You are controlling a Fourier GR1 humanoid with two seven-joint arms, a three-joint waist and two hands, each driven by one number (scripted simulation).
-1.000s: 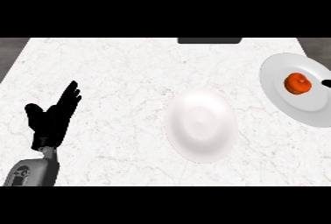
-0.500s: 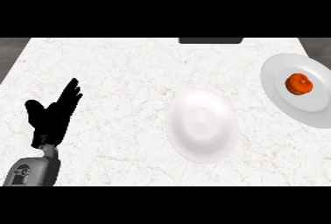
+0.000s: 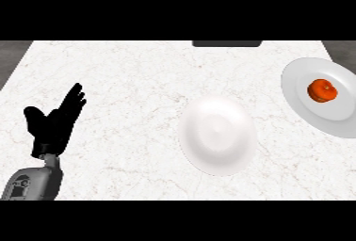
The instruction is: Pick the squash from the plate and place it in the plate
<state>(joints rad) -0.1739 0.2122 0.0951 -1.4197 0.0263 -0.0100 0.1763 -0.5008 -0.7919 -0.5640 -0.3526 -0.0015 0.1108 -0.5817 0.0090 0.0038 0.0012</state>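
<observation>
From the head view, the left hand (image 3: pixel 54 123) shows low at the left side over the white marbled counter (image 3: pixel 132 75), its grey forearm (image 3: pixel 33 182) coming up from the bottom edge. The fingers (image 3: pixel 72 100) are straight and together, pointing up and a touch to the right, with the thumb (image 3: pixel 33 114) spread out to their left; they hold nothing and touch nothing. Well off to the right of those fingertips, and a little lower, lies the white plate (image 3: pixel 217 135) in the middle of the counter, with nothing on it. Farther right again, out by the edge of the view and level with the fingertips, sits the grey plate (image 3: pixel 327 110), cut off at the frame's side. On it rests the squash (image 3: pixel 322 90), small, round and orange-red, in the upper part of that plate, far from the fingers. At the top edge, beyond the fingertips and to their right, a dark rectangular object (image 3: pixel 227 43) peeks in; I can't tell what it is. The right hand doesn't show here.
</observation>
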